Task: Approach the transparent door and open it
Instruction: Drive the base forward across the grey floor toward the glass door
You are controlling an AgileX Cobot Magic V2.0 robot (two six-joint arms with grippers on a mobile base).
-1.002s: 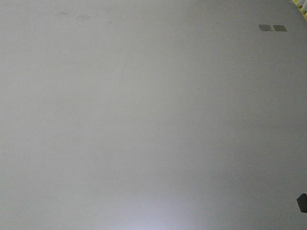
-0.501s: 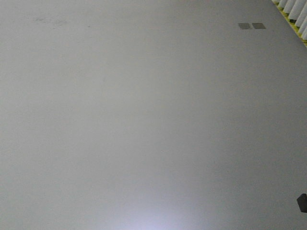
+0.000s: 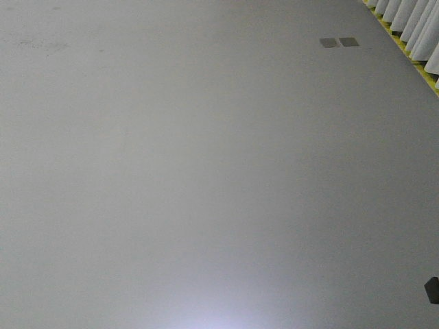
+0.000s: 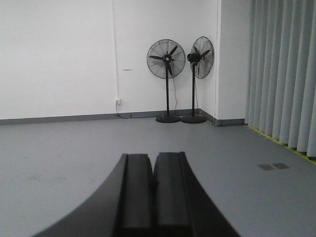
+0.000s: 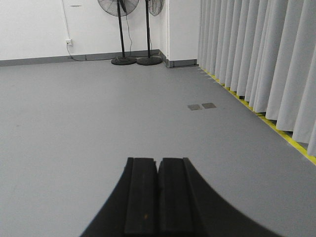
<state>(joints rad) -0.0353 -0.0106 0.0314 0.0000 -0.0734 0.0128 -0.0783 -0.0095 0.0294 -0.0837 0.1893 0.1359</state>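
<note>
The transparent door is out of view in every frame. My left gripper is shut and empty, its black fingers pressed together at the bottom of the left wrist view, pointing across the grey floor. My right gripper is shut and empty too, low in the right wrist view. The front view shows mostly grey floor.
Two black standing fans stand in the far corner against the white wall. Long grey curtains with a yellow floor line run along the right side. Two small grey floor plates lie ahead on the right.
The view has swung to the right: the floor plates drifted left in the front view and the curtains came into the top right corner. The grippers stay shut.
</note>
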